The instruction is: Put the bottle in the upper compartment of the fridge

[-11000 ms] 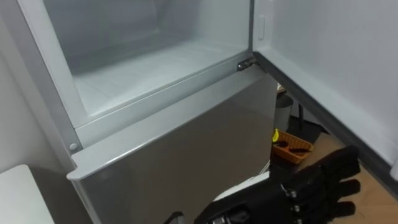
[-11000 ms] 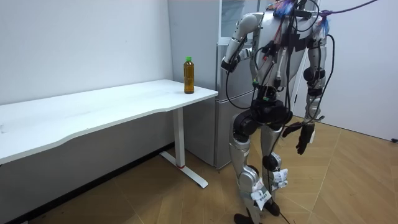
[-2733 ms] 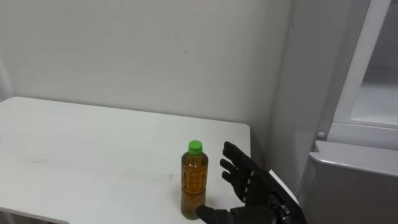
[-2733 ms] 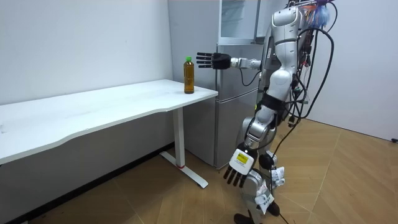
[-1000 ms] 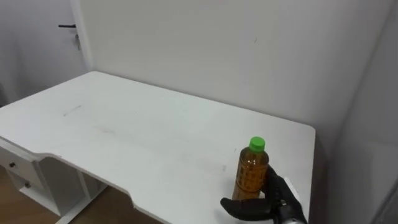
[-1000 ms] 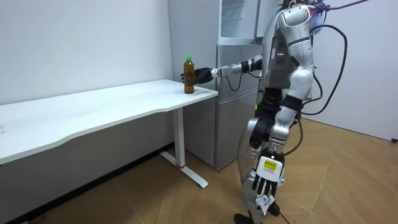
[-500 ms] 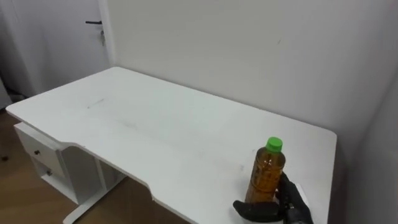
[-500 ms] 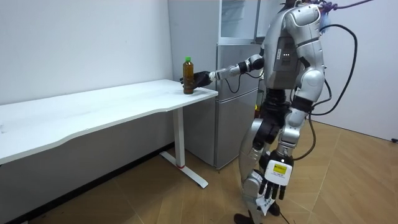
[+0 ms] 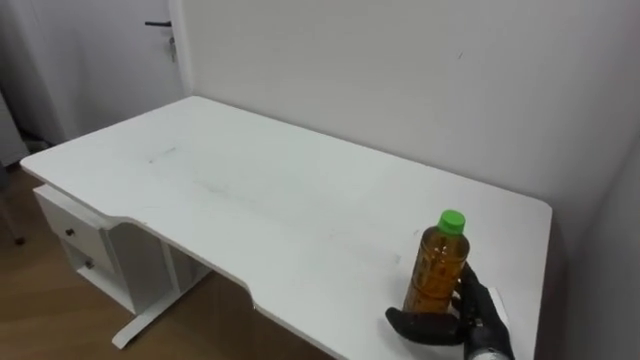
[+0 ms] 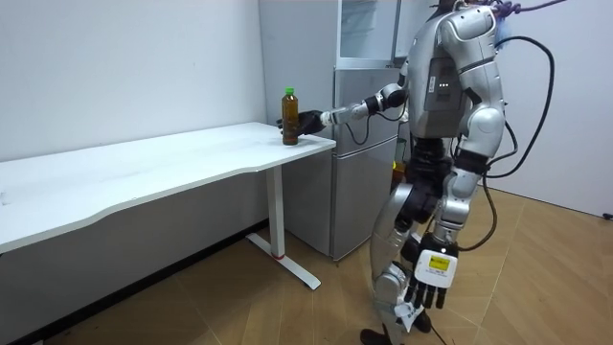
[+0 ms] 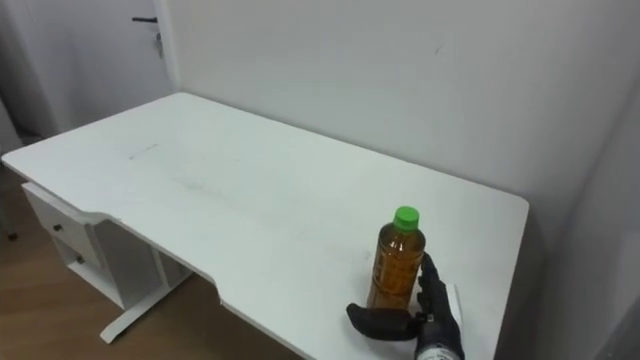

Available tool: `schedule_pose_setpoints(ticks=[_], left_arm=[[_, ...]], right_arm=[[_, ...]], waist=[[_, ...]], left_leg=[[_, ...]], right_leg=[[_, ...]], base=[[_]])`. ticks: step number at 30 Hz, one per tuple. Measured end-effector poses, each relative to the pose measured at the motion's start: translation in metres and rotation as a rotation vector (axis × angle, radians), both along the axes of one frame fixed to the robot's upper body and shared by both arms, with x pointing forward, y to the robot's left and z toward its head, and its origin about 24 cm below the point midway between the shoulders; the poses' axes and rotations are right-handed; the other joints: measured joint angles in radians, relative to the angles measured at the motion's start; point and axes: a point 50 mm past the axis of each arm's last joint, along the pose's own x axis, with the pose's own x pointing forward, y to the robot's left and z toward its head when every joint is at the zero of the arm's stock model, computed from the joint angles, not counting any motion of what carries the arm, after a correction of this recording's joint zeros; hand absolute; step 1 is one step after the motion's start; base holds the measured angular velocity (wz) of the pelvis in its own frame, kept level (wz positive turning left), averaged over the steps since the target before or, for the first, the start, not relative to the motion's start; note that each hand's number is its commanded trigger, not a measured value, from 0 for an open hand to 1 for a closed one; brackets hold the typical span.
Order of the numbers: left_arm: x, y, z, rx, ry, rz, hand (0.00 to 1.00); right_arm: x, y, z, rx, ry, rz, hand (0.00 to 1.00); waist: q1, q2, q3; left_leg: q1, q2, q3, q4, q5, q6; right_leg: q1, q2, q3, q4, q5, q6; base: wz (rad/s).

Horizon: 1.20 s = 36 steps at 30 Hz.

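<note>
- Bottle (image 9: 437,268) – amber, green cap, upright on white table (image 9: 250,190), near the corner by the fridge (image 10: 356,115). Same spot as 2.7 s ago; not lifted.
- R. hand (image 9: 472,312) – main change. 2.7 s ago it is spread flat just beside the bottle, clear of it. 1.0 s ago it is already closing in. Now it is cupped open round the bottle's lower part, thumb across the front at the base, fingers behind.
- L. hand (image 10: 428,280) – hangs by the leg in room view, fingers straight and slack, idle.
- Robot – 11 s ago squared up to the fridge; now turned to the table end, R. arm stretched out to the bottle.
- Eye views – more of the table shows than 1.0 s ago; that is the camera's own shift, not the table's or the bottle's.
- Upper compartment (image 10: 367,29) – door open in room view, nothing visible inside.
- Task status, est. – reach done, grip not yet made. Lift, turn back to the fridge and placing in the upper section are all left. The low hold on a tall bottle could let it tip on lift-off.
</note>
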Motion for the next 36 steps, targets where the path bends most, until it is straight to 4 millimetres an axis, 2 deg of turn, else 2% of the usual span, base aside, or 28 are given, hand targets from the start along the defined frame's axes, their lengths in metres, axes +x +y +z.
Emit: schedule_pose_setpoints(ticks=[3,8,12,19,23,24,25,30,36], left_arm=[[0.006,0.000,0.000,-0.001,-0.015,-0.002,0.00],[0.005,-0.001,0.000,0.001,-0.008,-0.029,0.00],[0.009,-0.003,0.000,-0.003,-0.019,-0.054,0.00],[0.016,-0.004,0.000,-0.002,-0.038,-0.073,0.00],[0.024,-0.001,0.001,0.008,-0.073,-0.061,0.00],[0.025,-0.001,0.002,0.009,-0.079,-0.057,0.00],[0.026,0.001,0.002,0.009,-0.085,-0.047,0.00],[0.025,0.002,0.003,0.007,-0.089,-0.035,0.00],[0.025,0.003,0.003,0.010,-0.086,-0.036,0.00]], right_arm=[[0.009,-0.006,0.011,0.004,-0.028,-0.029,0.00],[0.020,-0.010,0.022,-0.019,-0.053,-0.068,0.00],[0.026,-0.013,0.028,-0.078,-0.066,-0.065,0.00],[0.028,-0.020,0.031,-0.105,-0.076,-0.050,0.00],[0.034,-0.022,0.035,-0.118,-0.071,-0.060,0.00],[0.035,-0.022,0.035,-0.120,-0.069,-0.061,0.81],[0.036,-0.023,0.035,-0.123,-0.066,-0.065,1.00],[0.036,-0.029,0.037,-0.135,-0.065,-0.073,1.00],[0.036,-0.046,0.039,-0.172,-0.056,-0.085,1.00]], waist=[[0.007,0.005,0.0012],[0.005,0.022,0.0081],[0.004,0.023,0.0074],[0.006,0.012,0.0067],[0.009,-0.005,0.0155],[0.010,-0.009,0.0166],[0.012,-0.014,0.0162],[0.026,-0.018,0.0148],[0.044,-0.017,0.0154]], left_leg=[[-0.042,0.000,-0.011,0.020,0.002,-0.001],[-0.078,-0.002,-0.013,0.036,0.009,0.001],[-0.106,-0.002,-0.012,0.038,0.018,0.002],[-0.114,-0.002,-0.011,0.036,0.021,0.001],[-0.113,0.001,-0.007,0.031,0.022,0.000],[-0.113,0.001,-0.007,0.031,0.022,0.000],[-0.114,0.002,-0.007,0.030,0.022,-0.001],[-0.114,0.001,-0.008,0.028,0.022,-0.001],[-0.111,0.002,-0.006,0.021,0.022,-0.001]], right_leg=[[-0.038,0.001,-0.004,0.019,0.002,-0.003],[-0.073,-0.004,-0.006,0.042,0.003,-0.005],[-0.102,-0.008,-0.002,0.042,0.004,-0.009],[-0.116,-0.010,-0.003,0.041,0.005,-0.010],[-0.116,-0.007,0.002,0.038,0.005,-0.011],[-0.116,-0.006,0.003,0.037,0.005,-0.012],[-0.116,-0.004,0.003,0.032,0.006,-0.013],[-0.114,0.000,0.001,0.024,0.011,-0.012],[-0.115,-0.003,0.003,0.024,0.011,-0.012]], base=[[0.08],[0.01],[0.00],[0.00],[-0.01],[0.00],[0.00],[0.00],[-0.01]])
